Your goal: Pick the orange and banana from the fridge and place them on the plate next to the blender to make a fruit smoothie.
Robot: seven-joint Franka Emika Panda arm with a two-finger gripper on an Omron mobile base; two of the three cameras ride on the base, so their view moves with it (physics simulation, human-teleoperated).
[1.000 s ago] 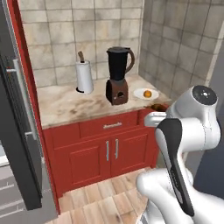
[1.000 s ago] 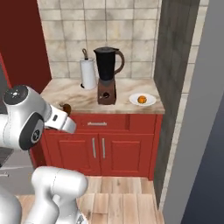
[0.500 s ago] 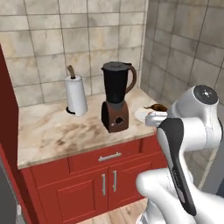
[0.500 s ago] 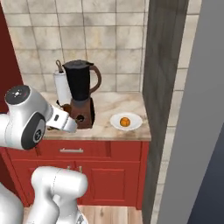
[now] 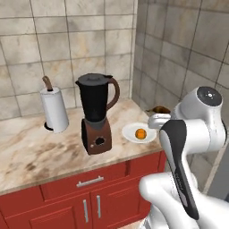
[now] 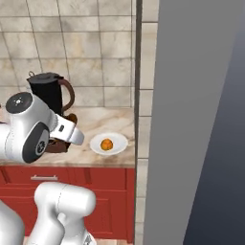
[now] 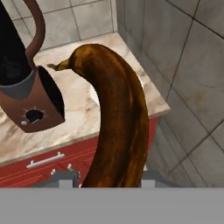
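- One orange [image 5: 141,133] sits near the middle of the white plate [image 5: 130,133] on the marble counter [image 5: 36,152], just beside the blender [image 5: 95,113] and toward the tiled corner wall.
- From the hand view, the brown banana [image 7: 117,127] rises between the gripper [image 7: 105,177] tips, which are clamped on its lower end; its stem tip points toward the blender's brown base [image 7: 30,103].
- Seen from the left base view, the banana's end [image 5: 160,109] peeks out behind the white arm, above the counter's right edge and near the plate.
- A paper-towel roll [image 5: 54,108] stands upright left of the blender, well apart from the plate.
- Red cabinet fronts [image 5: 89,197] with silver handles run beneath the counter.
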